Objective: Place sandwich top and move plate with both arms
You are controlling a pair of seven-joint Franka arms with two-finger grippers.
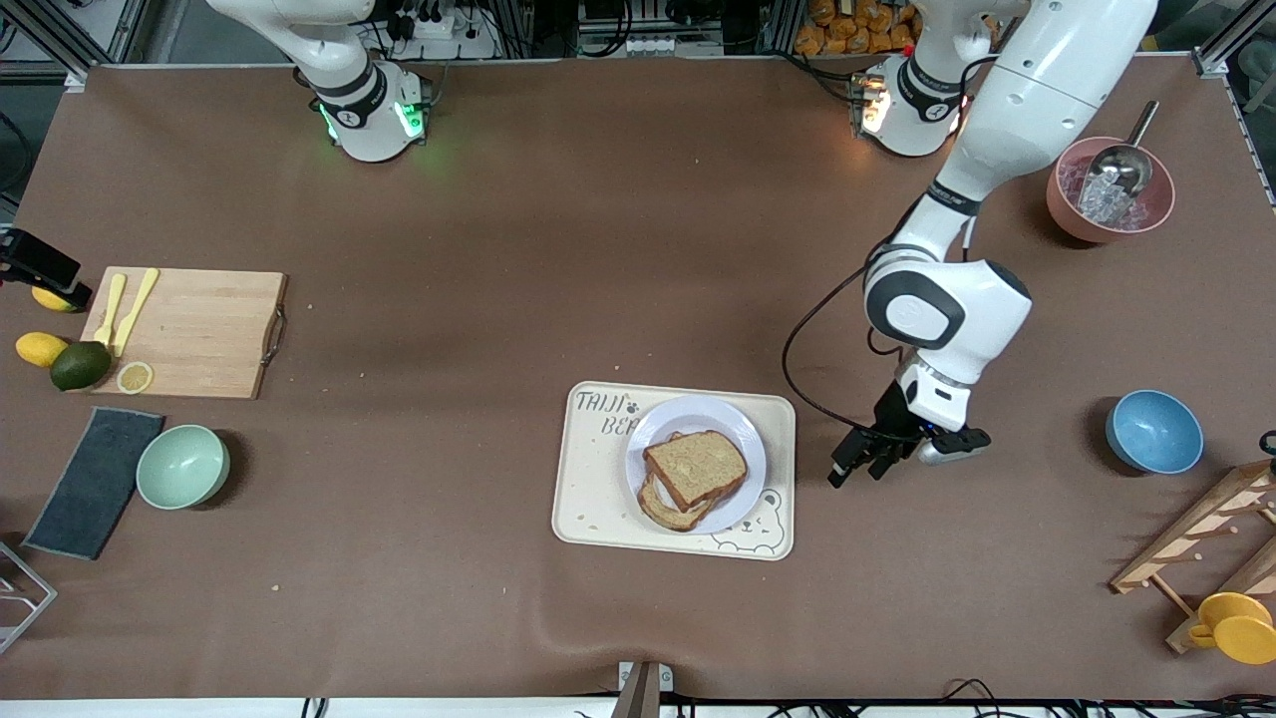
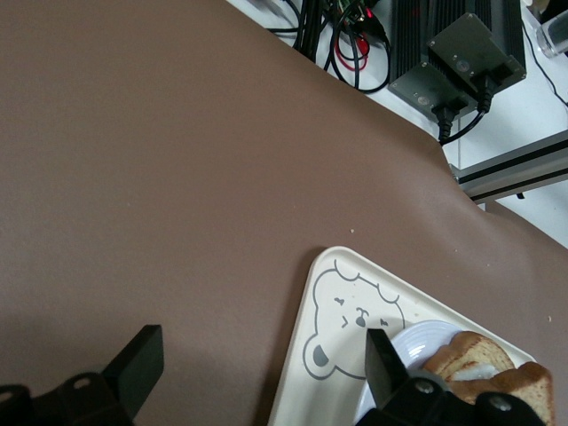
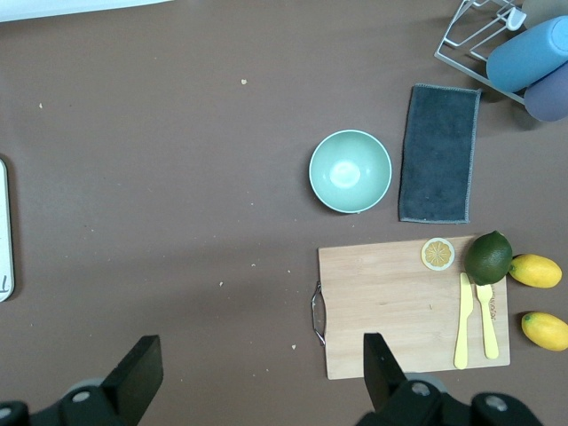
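The sandwich top [image 1: 696, 467] is seen already lying on the lower slice, a bit skewed, on the plate [image 1: 658, 429], which sits on the bear-print tray [image 1: 588, 499] at mid table, toward the edge nearest the front cam. Bread is judged light, soft and crumbly; nothing more is needed there. Plate is judged stiff, smooth, prob. slippery and breakable; the stack could slide if it is tilted, so it should be kept level and taken at two rim spots, one toward each arm's end, where bare rim shows. The low rim lies close to the tray, so fingers would have to be slid under w/ care. The left gripper [image 1: 865, 461] hangs just beside the tray's edge at the left arm's end, jaws apart, nothing held. The right gripper [image 3: 257, 373] is up over the cutting board [image 1: 199, 334] region, jaws wide, empty, waiting. Bare table is seen all round the tray; the green bowl [image 1: 182, 466] and blue bowl [image 1: 1153, 431] lie well apart.
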